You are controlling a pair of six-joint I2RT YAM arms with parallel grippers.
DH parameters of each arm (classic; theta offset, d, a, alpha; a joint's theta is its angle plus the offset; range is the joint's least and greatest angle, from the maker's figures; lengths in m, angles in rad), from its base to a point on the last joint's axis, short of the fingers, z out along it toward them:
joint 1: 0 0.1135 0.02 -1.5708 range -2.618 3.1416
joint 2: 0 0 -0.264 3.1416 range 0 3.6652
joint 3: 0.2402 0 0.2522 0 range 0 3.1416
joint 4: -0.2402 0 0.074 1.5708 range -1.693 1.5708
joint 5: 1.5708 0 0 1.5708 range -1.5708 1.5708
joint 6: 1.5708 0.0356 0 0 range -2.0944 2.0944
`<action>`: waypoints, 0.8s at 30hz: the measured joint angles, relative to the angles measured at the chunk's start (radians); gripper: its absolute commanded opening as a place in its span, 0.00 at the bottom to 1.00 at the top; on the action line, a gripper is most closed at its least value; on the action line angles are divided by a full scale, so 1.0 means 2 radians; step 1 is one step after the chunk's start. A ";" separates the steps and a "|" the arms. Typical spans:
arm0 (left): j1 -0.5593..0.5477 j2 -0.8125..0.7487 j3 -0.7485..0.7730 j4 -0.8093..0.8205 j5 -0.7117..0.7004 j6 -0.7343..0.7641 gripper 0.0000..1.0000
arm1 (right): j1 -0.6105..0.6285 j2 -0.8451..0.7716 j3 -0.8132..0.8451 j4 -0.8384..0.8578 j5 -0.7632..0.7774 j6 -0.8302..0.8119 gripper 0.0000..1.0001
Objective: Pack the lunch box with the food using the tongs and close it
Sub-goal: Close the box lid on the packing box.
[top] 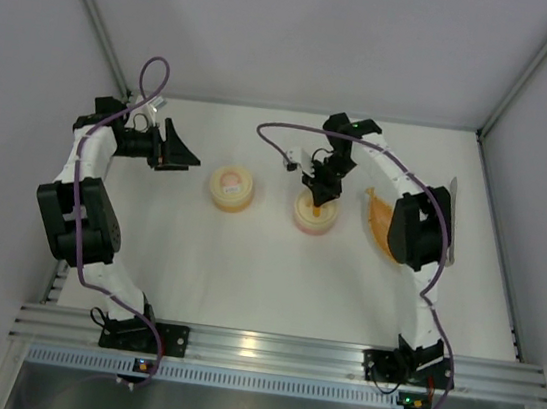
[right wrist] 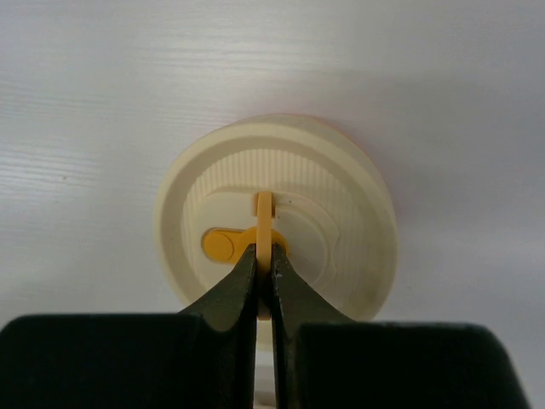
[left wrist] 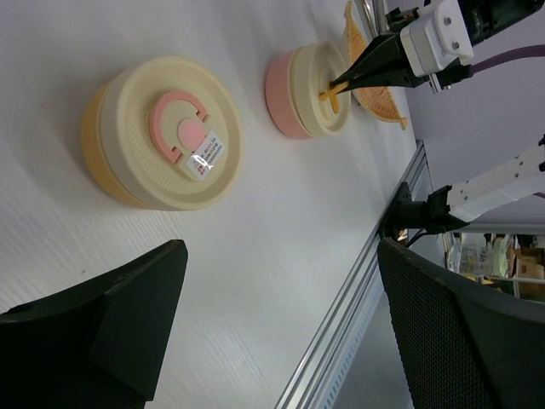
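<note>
Two round lunch boxes stand mid-table. The right one (top: 314, 220) (left wrist: 294, 94) has a pink base and a cream lid (right wrist: 341, 196). My right gripper (top: 320, 193) (right wrist: 265, 256) is above it, shut on the lid's upright yellow handle (right wrist: 265, 213) (left wrist: 328, 92). The left lunch box (top: 231, 187) (left wrist: 162, 132) has an orange base and a closed cream lid with a pink handle lying flat. My left gripper (top: 184, 157) (left wrist: 281, 256) hangs open and empty to its left. Slim grey tongs (top: 451, 223) lie at the far right, partly behind the right arm. The food is hidden.
An orange boat-shaped tray (top: 376, 221) (left wrist: 383, 102) lies right of the pink-based box, partly under the right arm. The aluminium rail (top: 255, 348) (left wrist: 341, 324) runs along the table's near edge. White walls close the back and sides.
</note>
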 measured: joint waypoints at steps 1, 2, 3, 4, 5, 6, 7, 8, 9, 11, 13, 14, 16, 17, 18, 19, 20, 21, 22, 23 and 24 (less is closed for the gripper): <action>0.000 0.000 0.001 -0.002 0.000 0.002 0.98 | 0.000 -0.010 -0.019 0.002 -0.003 0.004 0.00; 0.000 0.000 0.001 -0.003 0.000 0.003 0.98 | 0.001 -0.023 -0.041 0.004 -0.006 0.007 0.00; 0.000 0.000 0.001 -0.005 0.000 0.005 0.98 | 0.002 -0.035 -0.060 0.004 -0.007 0.010 0.00; 0.000 0.000 0.001 -0.007 0.000 0.006 0.98 | 0.003 -0.047 -0.080 0.006 -0.009 0.014 0.00; 0.000 0.000 0.001 -0.010 0.000 0.007 0.98 | 0.005 -0.059 -0.098 0.009 -0.010 0.019 0.00; 0.000 0.000 0.001 -0.012 0.000 0.009 0.98 | 0.007 -0.069 -0.115 0.010 -0.011 0.023 0.00; 0.000 0.000 0.001 -0.014 -0.001 0.010 0.98 | 0.010 -0.079 -0.132 0.013 -0.012 0.030 0.00; 0.000 0.000 0.001 -0.015 -0.002 0.012 0.98 | 0.013 -0.091 -0.150 0.018 -0.014 0.035 0.00; 0.000 0.000 0.001 -0.016 -0.002 0.013 0.98 | 0.017 -0.102 -0.167 0.022 -0.014 0.041 0.00; 0.000 0.000 0.001 -0.016 -0.003 0.014 0.98 | 0.025 -0.121 -0.196 0.032 -0.014 0.053 0.00; 0.000 0.000 0.001 -0.017 -0.003 0.014 0.98 | 0.031 -0.133 -0.213 0.039 -0.014 0.064 0.00; 0.000 0.000 0.001 -0.017 -0.003 0.014 0.98 | 0.033 -0.135 -0.218 0.041 -0.014 0.070 0.00; 0.000 0.000 0.001 -0.018 -0.003 0.014 0.98 | 0.034 -0.136 -0.219 0.044 -0.015 0.079 0.00; 0.000 0.000 0.001 -0.018 -0.003 0.014 0.98 | 0.033 -0.136 -0.220 0.046 -0.017 0.083 0.00; 0.000 0.000 0.001 -0.018 -0.003 0.014 0.98 | 0.033 -0.138 -0.221 0.048 -0.017 0.087 0.00; 0.000 0.000 0.001 -0.018 -0.003 0.014 0.98 | 0.033 -0.138 -0.223 0.051 -0.017 0.089 0.00; 0.000 0.000 0.001 -0.018 -0.003 0.014 0.98 | 0.033 -0.139 -0.224 0.052 -0.018 0.092 0.00; 0.000 0.000 0.001 -0.018 -0.003 0.014 0.98 | 0.033 -0.139 -0.224 0.053 -0.018 0.094 0.00; 0.000 0.000 0.001 -0.018 -0.003 0.014 0.98 | 0.033 -0.139 -0.224 0.054 -0.018 0.097 0.00; 0.000 0.000 0.001 -0.019 -0.003 0.015 0.98 | 0.033 -0.139 -0.224 0.054 -0.018 0.098 0.00; 0.000 0.000 0.001 -0.019 -0.003 0.015 0.98 | 0.033 -0.139 -0.224 0.054 -0.018 0.100 0.00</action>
